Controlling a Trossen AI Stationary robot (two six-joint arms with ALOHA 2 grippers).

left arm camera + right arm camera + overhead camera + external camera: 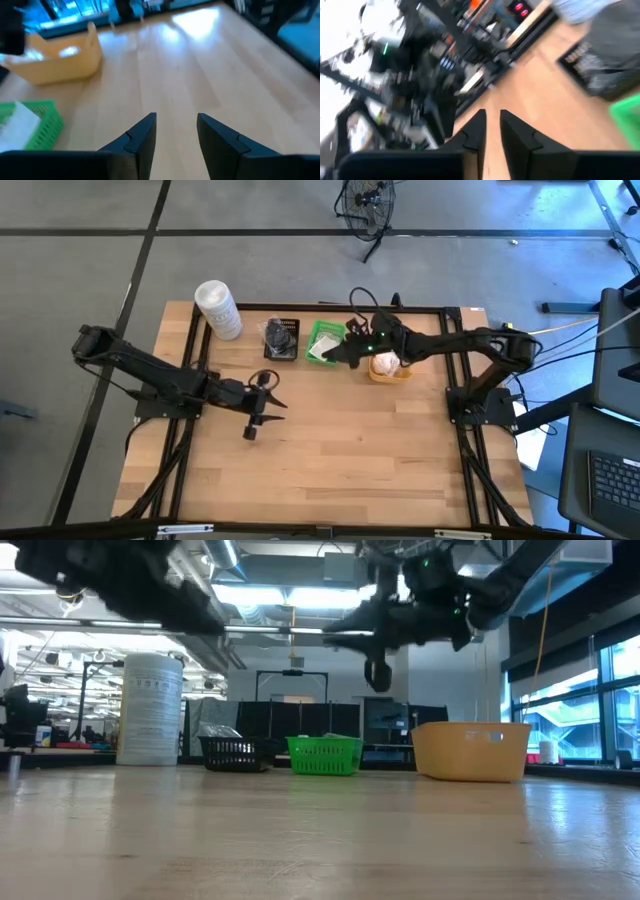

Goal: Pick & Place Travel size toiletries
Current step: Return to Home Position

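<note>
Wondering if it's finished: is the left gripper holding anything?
No, the left gripper is open and only table shows in its gap.

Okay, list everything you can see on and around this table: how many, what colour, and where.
table: one, light wood, under both arms
tub: one, white, back edge, leftmost
black tray: one, right of the tub
dark wrapped items: count unclear, in the black tray
green tray: one, right of the black tray
white pack: one, in the green tray
orange-yellow tray: one, right of the green tray
white bundles: count unclear, in the orange-yellow tray
floor fan: one, black, beyond the table
left gripper: open, over bare wood, left of centre
right gripper: narrowly open, raised by the green tray
</note>
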